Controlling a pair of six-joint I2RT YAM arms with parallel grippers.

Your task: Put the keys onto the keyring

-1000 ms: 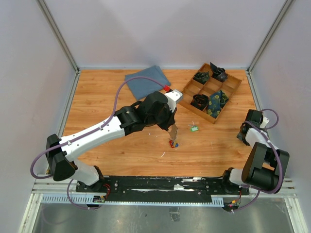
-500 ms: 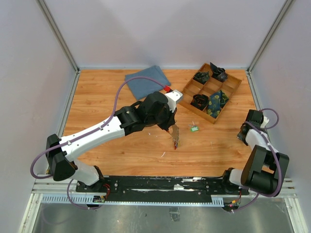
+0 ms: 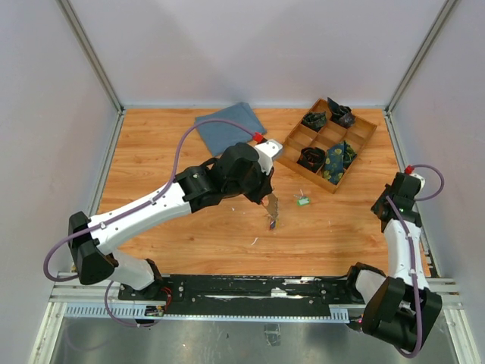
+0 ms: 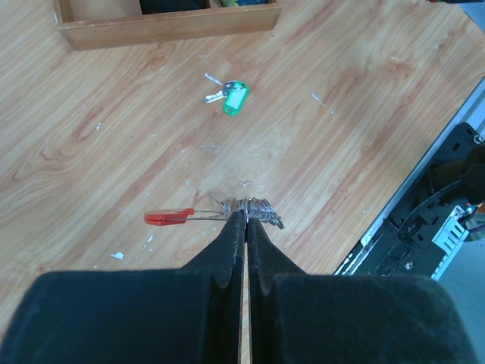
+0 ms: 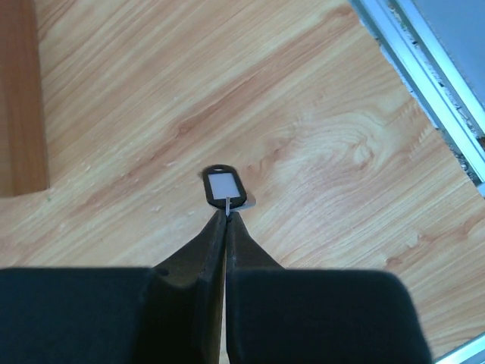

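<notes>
My left gripper (image 4: 246, 209) is shut, its tips pinching a bunch of thin silver keys (image 4: 267, 213) that fan out to the right well above the wooden table. The red keyring (image 4: 168, 218) sticks out to the left of the same bunch on thin wire. From above, that gripper (image 3: 269, 189) hangs over the table's middle with the keys (image 3: 272, 221) dangling below it. At the right side, my right gripper (image 5: 227, 214) is shut on the thin metal stem of a small white-and-black tag (image 5: 223, 186). The overhead view shows this gripper (image 3: 380, 211) low near the right wall.
A green tag with a small key (image 4: 233, 98) lies on the table beyond the left gripper, also seen from above (image 3: 303, 201). A wooden compartment box (image 3: 362, 141) holding dark rolled items sits at the back right. A blue-grey cloth (image 3: 227, 127) lies at the back.
My right gripper has shut on the tag's stem, and the right arm has stretched out with its elbow lifting as the gripper rose. The left arm shifted slightly with the keys.
</notes>
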